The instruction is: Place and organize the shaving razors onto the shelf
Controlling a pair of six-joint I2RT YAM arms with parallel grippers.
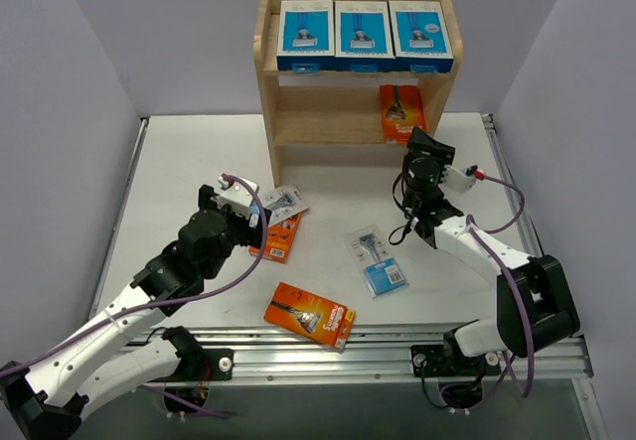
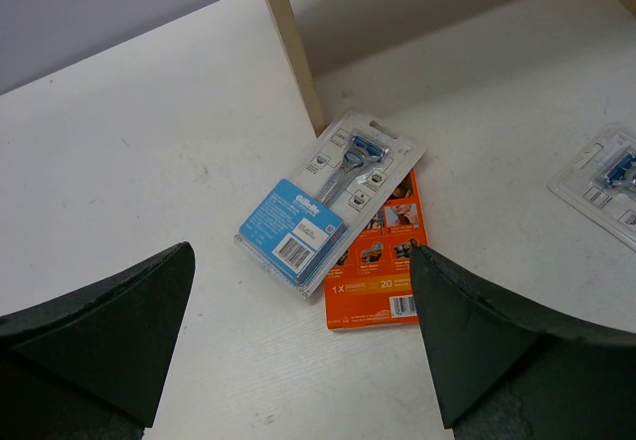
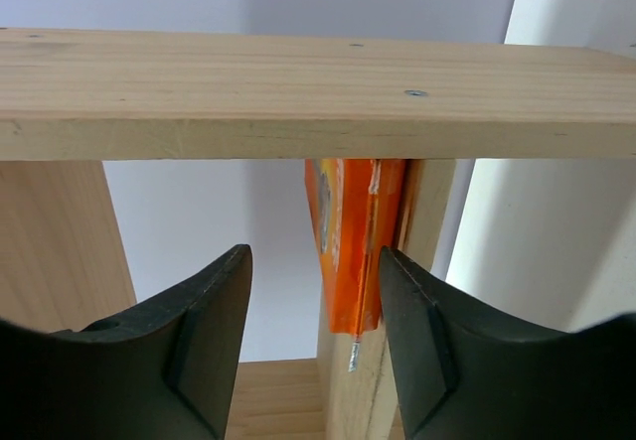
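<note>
we count eight razor packs. three blue-and-white boxes stand in a row on the shelf's top tier. one orange box lies flat on the middle tier, against the right side panel. the right pincer is released around it, with a gap on the left. on the counter one blister card overlaps a second orange box below the left pincer, which is spread wide and holds nothing. another blister card lies mid-counter and a third orange box near the front edge.
</note>
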